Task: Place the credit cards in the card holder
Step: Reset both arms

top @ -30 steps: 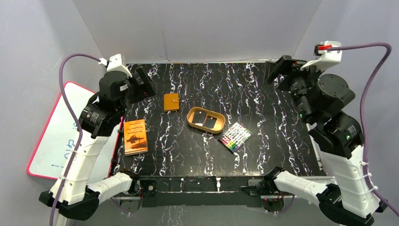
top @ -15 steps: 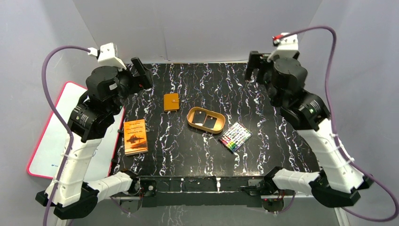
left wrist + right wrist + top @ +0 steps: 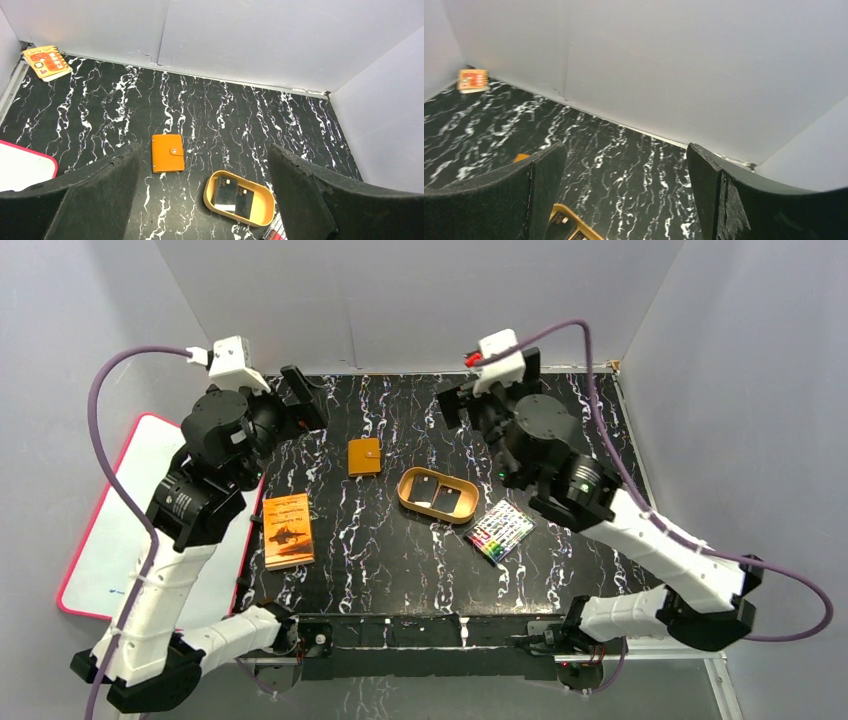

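Observation:
The orange card holder (image 3: 364, 457) lies shut on the black marbled table, left of centre; it also shows in the left wrist view (image 3: 168, 153). Two black credit cards (image 3: 437, 494) lie side by side in a tan oval tray (image 3: 404, 486), and the left wrist view shows the cards (image 3: 226, 192) too. My left gripper (image 3: 301, 398) is open and empty, high over the table's back left. My right gripper (image 3: 489, 386) is open and empty, high over the back middle, behind the tray. In the right wrist view only a corner of the tray (image 3: 574, 227) shows.
A pack of coloured markers (image 3: 499, 531) lies right of the tray. An orange printed booklet (image 3: 287, 530) lies at the front left. A white board with a red edge (image 3: 110, 530) lies off the table's left side. A small orange booklet (image 3: 46, 61) sits in the back left corner.
My right arm has swung left from the table's back right corner to the back middle. My left arm has risen and shifted a little. Nothing on the table has moved.

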Available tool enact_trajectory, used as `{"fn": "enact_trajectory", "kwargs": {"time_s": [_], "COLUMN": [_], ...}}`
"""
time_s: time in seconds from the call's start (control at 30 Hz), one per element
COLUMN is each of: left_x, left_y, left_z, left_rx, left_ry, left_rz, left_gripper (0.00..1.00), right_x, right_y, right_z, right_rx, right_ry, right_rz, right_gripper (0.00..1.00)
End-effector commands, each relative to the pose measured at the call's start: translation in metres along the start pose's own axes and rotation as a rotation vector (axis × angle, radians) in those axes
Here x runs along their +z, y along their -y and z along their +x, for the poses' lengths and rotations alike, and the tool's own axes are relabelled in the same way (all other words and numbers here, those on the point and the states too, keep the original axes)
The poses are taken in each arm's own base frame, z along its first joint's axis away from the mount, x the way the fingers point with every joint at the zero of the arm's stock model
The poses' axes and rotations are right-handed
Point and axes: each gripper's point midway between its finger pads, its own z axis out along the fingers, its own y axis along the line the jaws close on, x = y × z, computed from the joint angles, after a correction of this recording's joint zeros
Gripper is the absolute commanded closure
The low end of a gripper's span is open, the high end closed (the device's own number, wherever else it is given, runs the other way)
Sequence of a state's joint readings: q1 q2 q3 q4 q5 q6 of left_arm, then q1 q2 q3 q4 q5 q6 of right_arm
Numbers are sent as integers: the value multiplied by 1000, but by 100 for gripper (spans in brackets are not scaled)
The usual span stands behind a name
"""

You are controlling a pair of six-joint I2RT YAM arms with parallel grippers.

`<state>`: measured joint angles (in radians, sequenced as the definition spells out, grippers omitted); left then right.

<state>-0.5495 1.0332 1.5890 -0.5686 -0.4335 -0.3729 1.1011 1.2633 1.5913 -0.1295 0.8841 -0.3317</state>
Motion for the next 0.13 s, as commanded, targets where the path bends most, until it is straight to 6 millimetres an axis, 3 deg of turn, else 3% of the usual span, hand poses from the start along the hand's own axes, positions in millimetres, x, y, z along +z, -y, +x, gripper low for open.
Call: {"fn": "enact_trajectory", "kwargs": {"time_s": [0.0,0.1], "left_x": [-11,-14], "left_y": [-4,-6], "left_z": [-4,-1], "left_rx": [-16,-18], "left_ry": [35,30], "left_rz": [11,7], "left_gripper": [8,8], "right_x": [-31,-38], "right_y": [14,12], "right_z": [-19,-6], "right_rx": [185,233], "right_ry": [77,33], "right_rz": [-104,-124], "right_gripper": [2,1]}}
